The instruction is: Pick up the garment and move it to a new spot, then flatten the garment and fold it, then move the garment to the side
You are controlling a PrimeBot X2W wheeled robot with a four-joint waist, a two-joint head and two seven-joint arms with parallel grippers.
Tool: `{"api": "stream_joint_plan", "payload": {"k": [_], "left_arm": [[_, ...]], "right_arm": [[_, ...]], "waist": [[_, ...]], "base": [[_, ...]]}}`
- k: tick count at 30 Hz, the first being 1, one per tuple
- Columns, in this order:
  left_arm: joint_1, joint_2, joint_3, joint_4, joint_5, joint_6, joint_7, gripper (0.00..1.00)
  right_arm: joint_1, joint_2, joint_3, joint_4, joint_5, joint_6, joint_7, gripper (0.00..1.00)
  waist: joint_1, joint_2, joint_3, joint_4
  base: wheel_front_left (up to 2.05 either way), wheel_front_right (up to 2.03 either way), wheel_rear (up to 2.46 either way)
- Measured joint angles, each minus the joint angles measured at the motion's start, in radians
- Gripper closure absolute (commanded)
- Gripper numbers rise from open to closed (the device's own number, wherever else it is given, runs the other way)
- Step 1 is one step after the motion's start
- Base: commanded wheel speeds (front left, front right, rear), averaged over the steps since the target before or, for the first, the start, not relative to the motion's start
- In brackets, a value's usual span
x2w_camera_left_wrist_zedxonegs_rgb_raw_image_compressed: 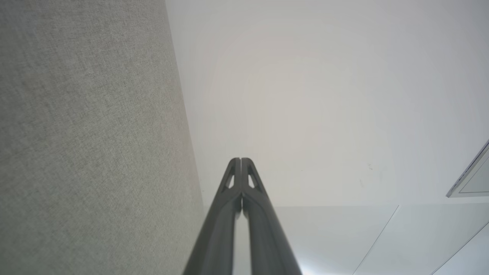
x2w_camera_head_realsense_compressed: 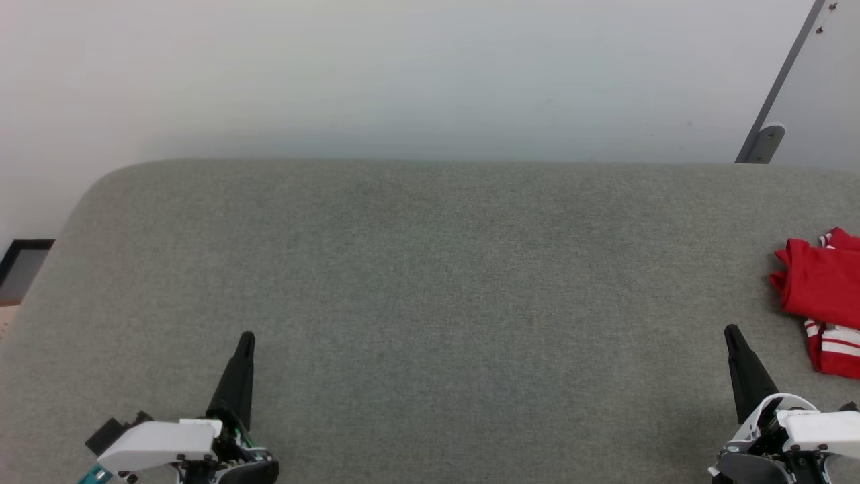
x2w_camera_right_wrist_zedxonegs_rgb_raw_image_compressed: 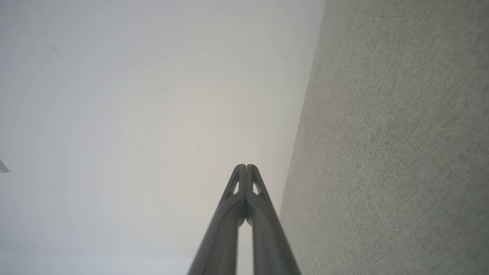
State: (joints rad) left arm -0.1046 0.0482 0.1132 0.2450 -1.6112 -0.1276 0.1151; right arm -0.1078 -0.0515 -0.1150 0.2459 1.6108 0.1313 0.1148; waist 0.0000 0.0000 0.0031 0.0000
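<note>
Now both pincers are closed and empty, fingers pressed together: the left pincer [x2w_camera_head_realsense_compressed: 246, 339] low left, the right pincer [x2w_camera_head_realsense_compressed: 732, 331] low right. The bunched red jersey garment [x2w_camera_head_realsense_compressed: 821, 286] with white-striped trim lies on the grey fabric surface [x2w_camera_head_realsense_compressed: 430, 289], near the right pincer, to its right and slightly beyond, so I judge that arm the nearer.

The left gripper [x2w_camera_head_realsense_compressed: 246, 338] has long, tapering black fingers [x2w_camera_left_wrist_zedxonegs_rgb_raw_image_compressed: 217, 233] with small triangular cut-outs near the tips. Behind them is a glossy white shell [x2w_camera_head_realsense_compressed: 161, 440] over dark hardware, with a teal strip [x2w_camera_head_realsense_compressed: 91, 476]. The right gripper [x2w_camera_head_realsense_compressed: 731, 331] matches, with a curved white casing [x2w_camera_head_realsense_compressed: 820, 425].
</note>
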Motion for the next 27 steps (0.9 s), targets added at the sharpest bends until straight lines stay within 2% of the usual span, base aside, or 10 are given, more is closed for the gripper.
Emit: {"api": "stream_joint_plan", "payload": {"k": [27], "left_arm": [[0.000,0.000,0.000,0.000,0.000,0.000,0.000,1.00]], "right_arm": [[0.000,0.000,0.000,0.000,0.000,0.000,0.000,1.00]], "waist": [[0.0000,0.0000,0.000,0.000]], "base": [[0.00,0.00,0.00]]}}
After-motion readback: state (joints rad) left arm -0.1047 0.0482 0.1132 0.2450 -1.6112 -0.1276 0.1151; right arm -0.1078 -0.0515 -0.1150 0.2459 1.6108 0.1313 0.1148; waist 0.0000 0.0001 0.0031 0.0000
